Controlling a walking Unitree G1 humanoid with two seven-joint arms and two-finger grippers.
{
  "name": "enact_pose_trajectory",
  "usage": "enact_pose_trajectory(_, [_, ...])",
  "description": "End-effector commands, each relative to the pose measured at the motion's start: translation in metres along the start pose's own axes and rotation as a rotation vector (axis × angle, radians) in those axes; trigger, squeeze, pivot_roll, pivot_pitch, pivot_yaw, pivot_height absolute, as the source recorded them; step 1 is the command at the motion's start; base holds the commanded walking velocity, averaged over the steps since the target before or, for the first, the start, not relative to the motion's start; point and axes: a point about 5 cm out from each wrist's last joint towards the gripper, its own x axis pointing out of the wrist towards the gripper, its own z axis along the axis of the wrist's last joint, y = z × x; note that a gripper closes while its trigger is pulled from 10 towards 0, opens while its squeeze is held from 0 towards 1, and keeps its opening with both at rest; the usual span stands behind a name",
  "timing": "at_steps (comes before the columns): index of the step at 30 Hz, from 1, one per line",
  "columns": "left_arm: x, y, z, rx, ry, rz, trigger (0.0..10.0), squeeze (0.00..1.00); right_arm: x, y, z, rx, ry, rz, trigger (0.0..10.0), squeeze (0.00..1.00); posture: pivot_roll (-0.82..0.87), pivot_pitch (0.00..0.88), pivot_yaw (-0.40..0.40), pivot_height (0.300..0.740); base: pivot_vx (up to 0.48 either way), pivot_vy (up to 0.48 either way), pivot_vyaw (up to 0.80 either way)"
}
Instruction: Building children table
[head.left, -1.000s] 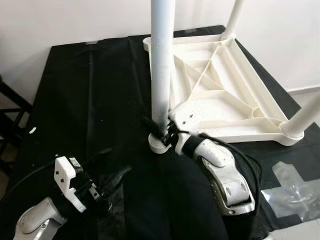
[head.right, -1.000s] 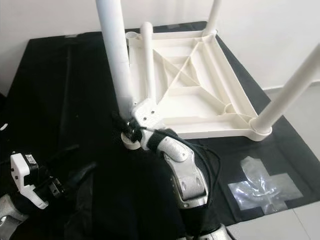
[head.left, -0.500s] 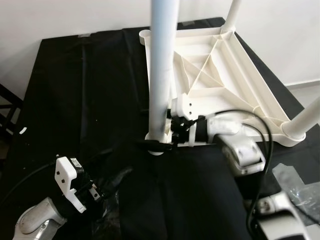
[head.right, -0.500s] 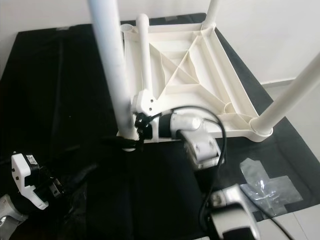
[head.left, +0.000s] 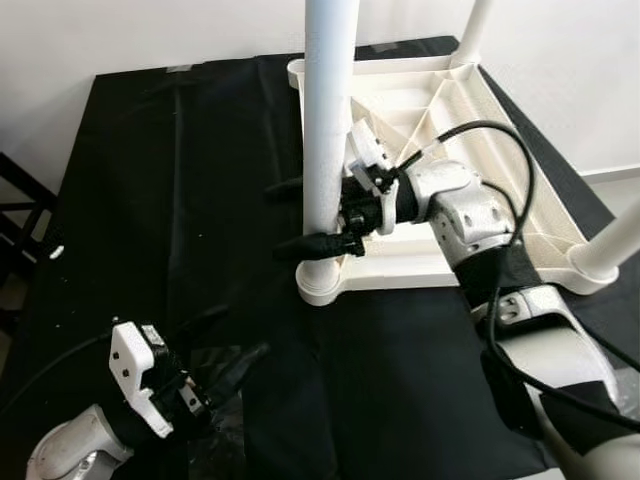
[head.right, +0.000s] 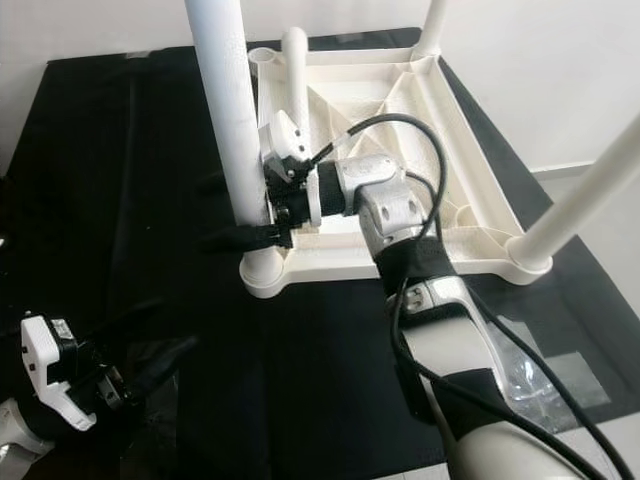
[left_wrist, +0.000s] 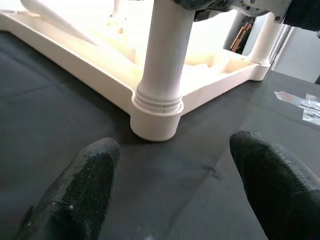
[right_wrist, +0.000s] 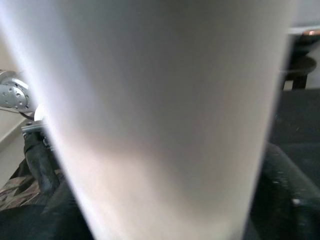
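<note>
We see the white tabletop (head.left: 470, 180) upside down on the black cloth (head.left: 180, 200), toward its far right corner. Three legs stand in corner sockets; a fourth leg (head.right: 295, 70) lies loose on the underside, so one likely remains. Our right claw (head.left: 315, 215) straddles the near-left leg (head.left: 328, 130) low down, fingers either side; contact unclear. Left claw (head.left: 225, 345) hovers open near the cloth's front-left edge. Plain white wall behind, clear plastic bag (head.right: 560, 375) on the right.
</note>
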Motion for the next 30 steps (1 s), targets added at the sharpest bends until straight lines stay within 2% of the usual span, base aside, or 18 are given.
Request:
enact_pose_trajectory(1, [-0.003,-0.002,0.000,-0.007,0.016,-0.006,10.0,0.00,0.003,-0.001,0.003,-0.019,-0.003,0.021,0.0,0.00,-0.04,0.263,-0.030,0.740,0.000,0.000,0.00])
enact_pose_trajectory(5, [-0.003,-0.002,0.000,-0.010,0.016,-0.006,10.0,0.00,0.001,-0.001,0.002,-0.012,-0.011,0.015,0.0,0.00,-0.05,0.267,-0.029,0.740,0.000,0.000,0.00])
enact_pose_trajectory(12, [-0.001,-0.001,-0.001,-0.012,0.013,-0.006,10.0,0.00,-0.011,0.001,-0.001,-0.031,-0.016,-0.015,0.0,0.00,-0.06,0.263,-0.028,0.740,0.000,0.000,0.00])
enact_pose_trajectory(14, [0.000,0.000,-0.001,-0.014,0.010,-0.007,10.0,0.00,-0.024,0.000,-0.006,-0.067,-0.002,-0.173,0.0,0.00,-0.09,0.256,-0.035,0.740,0.000,0.000,0.00])
enact_pose_trajectory(15, [0.001,0.001,-0.001,-0.015,0.007,-0.007,10.0,0.00,-0.030,0.000,-0.013,-0.046,-0.009,-0.326,0.0,0.00,-0.10,0.256,-0.044,0.740,0.000,0.000,0.00])
enact_pose_trajectory(16, [0.001,0.001,-0.001,-0.015,0.007,-0.007,10.0,0.00,-0.030,0.000,-0.013,-0.046,-0.009,-0.326,0.0,0.00,-0.10,0.256,-0.044,0.740,0.000,0.000,0.00])
enact_pose_trajectory(17, [0.002,0.002,-0.001,-0.014,0.003,-0.006,10.0,0.00,-0.031,0.004,-0.025,-0.001,-0.029,-0.538,0.0,0.00,-0.11,0.255,-0.048,0.740,0.000,0.000,0.00])
enact_pose_trajectory(18, [0.002,0.003,-0.001,-0.013,0.000,-0.005,10.0,0.00,-0.033,0.009,-0.034,0.036,-0.038,-0.682,0.0,0.00,-0.11,0.256,-0.049,0.740,0.000,0.000,0.00])
enact_pose_trajectory(19, [0.002,0.003,-0.001,-0.013,0.000,-0.005,10.0,0.00,-0.033,0.009,-0.034,0.036,-0.038,-0.682,0.0,0.00,-0.11,0.256,-0.049,0.740,0.000,0.000,0.00])
enact_pose_trajectory(20, [0.003,0.004,-0.001,-0.010,-0.003,-0.004,10.0,0.00,-0.029,0.022,-0.056,0.069,0.025,-0.967,0.0,0.00,-0.13,0.257,-0.042,0.740,0.000,0.000,0.00])
enact_pose_trajectory(21, [0.003,0.005,0.000,-0.008,-0.005,-0.002,10.0,0.00,-0.030,0.034,-0.068,0.077,0.075,-1.166,0.0,0.00,-0.13,0.257,-0.042,0.740,0.000,0.000,0.00])
enact_pose_trajectory(22, [0.004,0.007,0.000,-0.006,-0.008,-0.001,10.0,0.00,-0.018,0.054,-0.081,0.064,0.123,-1.214,0.0,0.00,-0.13,0.255,-0.027,0.740,0.000,0.000,0.00])
enact_pose_trajectory(23, [0.004,0.007,0.000,-0.006,-0.008,-0.001,10.0,0.00,-0.018,0.054,-0.081,0.064,0.123,-1.214,0.0,0.00,-0.13,0.255,-0.027,0.740,0.000,0.000,0.00])
enact_pose_trajectory(24, [0.005,0.008,0.000,-0.005,-0.009,0.000,10.0,0.00,-0.009,0.068,-0.088,0.054,0.145,-1.224,0.0,0.00,-0.13,0.255,-0.027,0.740,0.000,0.000,0.00])
enact_pose_trajectory(25, [0.005,0.009,-0.001,-0.004,-0.008,0.001,10.0,0.00,0.003,0.073,-0.092,0.069,0.142,-1.174,0.0,0.00,-0.13,0.240,-0.020,0.740,0.000,0.000,0.00])
enact_pose_trajectory(26, [0.005,0.009,-0.001,-0.004,-0.008,0.001,10.0,0.00,0.003,0.073,-0.092,0.069,0.142,-1.174,0.0,0.00,-0.13,0.240,-0.020,0.740,0.000,0.000,0.00])
enact_pose_trajectory(28, [0.005,0.011,-0.004,-0.004,-0.002,0.002,10.0,0.00,0.015,0.071,-0.093,0.065,0.141,-1.098,0.0,0.00,-0.12,0.225,-0.020,0.740,0.000,0.000,0.00])
enact_pose_trajectory(30, [0.005,0.011,-0.004,-0.004,-0.002,0.002,10.0,0.00,0.015,0.071,-0.093,0.065,0.141,-1.098,0.0,0.00,-0.12,0.225,-0.020,0.740,0.000,0.000,0.00])
